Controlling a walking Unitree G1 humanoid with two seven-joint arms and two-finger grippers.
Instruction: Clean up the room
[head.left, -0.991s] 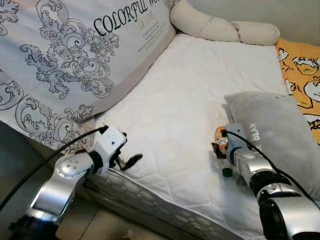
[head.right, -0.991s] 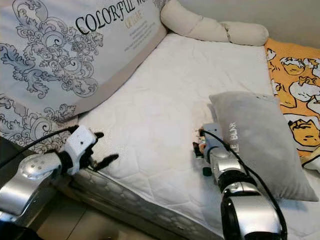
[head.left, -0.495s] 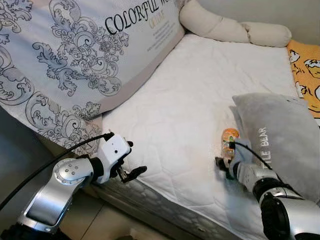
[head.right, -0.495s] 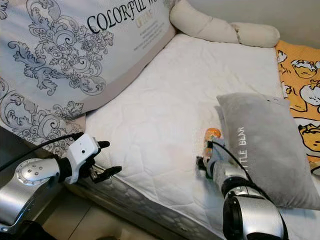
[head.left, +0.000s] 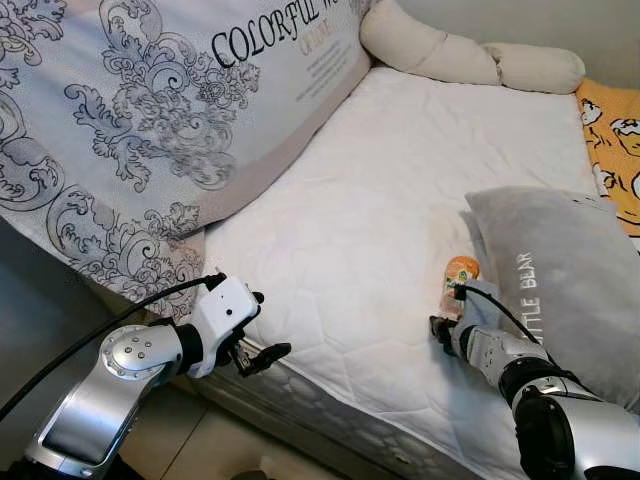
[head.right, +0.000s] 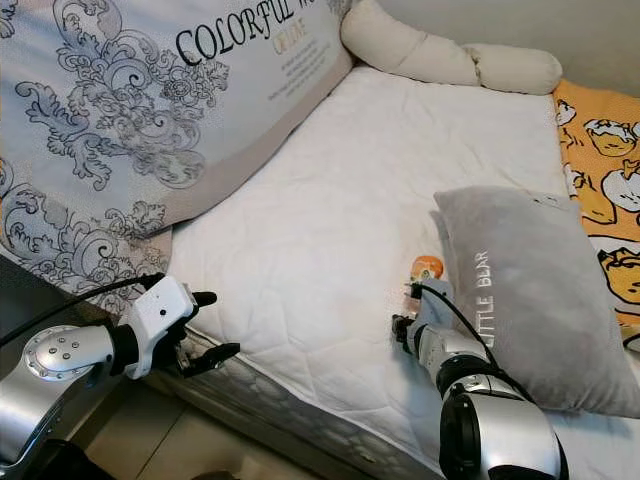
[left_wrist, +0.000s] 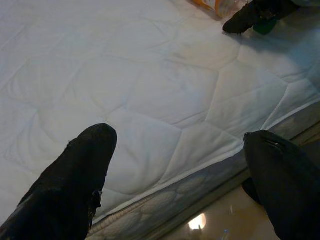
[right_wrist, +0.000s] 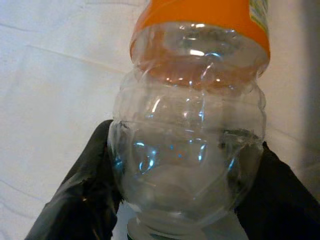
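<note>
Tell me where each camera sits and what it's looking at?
Left eye, right eye: on the head, looking down at the bed; both silver arms show.
Left wrist: looks between open left gripper across the mattress edge.
Right wrist: right gripper around the bottle.
Shared: the bottle, beside the grey pillow.

So the right tool (head.right: 408, 322) is out on the mattress (head.left: 350, 220) with the bottle (head.left: 458, 285) lying right in front of it, fingers (right_wrist: 85, 190) on either side of the bottle's shoulder. The pillow (head.left: 570, 280) sits just right of the tool and bottle. The left tool (head.left: 262, 352) hangs at the mattress's near edge, well to the left of all that. The duvet (head.left: 150, 130) is piled up beyond the left tool, and the bolster (head.left: 470, 60) lies at the far end of the bed.
</note>
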